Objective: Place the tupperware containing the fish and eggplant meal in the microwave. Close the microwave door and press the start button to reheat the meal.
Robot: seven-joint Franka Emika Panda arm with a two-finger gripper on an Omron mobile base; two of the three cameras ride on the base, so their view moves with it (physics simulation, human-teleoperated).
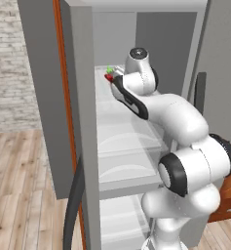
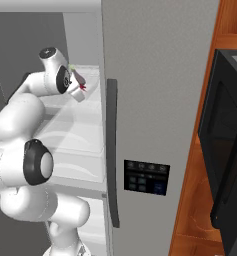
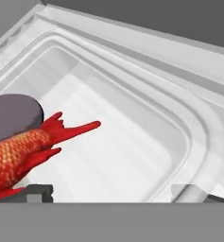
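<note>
Reaching into the fridge, my tool stands wide, holding nothing, over the tupperware on the upper shelf; fish and eggplant sit at the hand view's left.

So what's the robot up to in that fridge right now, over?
Gripper open, holding nothing, poised over tray on fridge shelf. Fish and eggplant inside. Microwave open, waiting.

I can see much of the tray on the fridge shelf. The fish is running off the left edge of my hand view, and the eggplant behind it is getting cut off there too.
</note>
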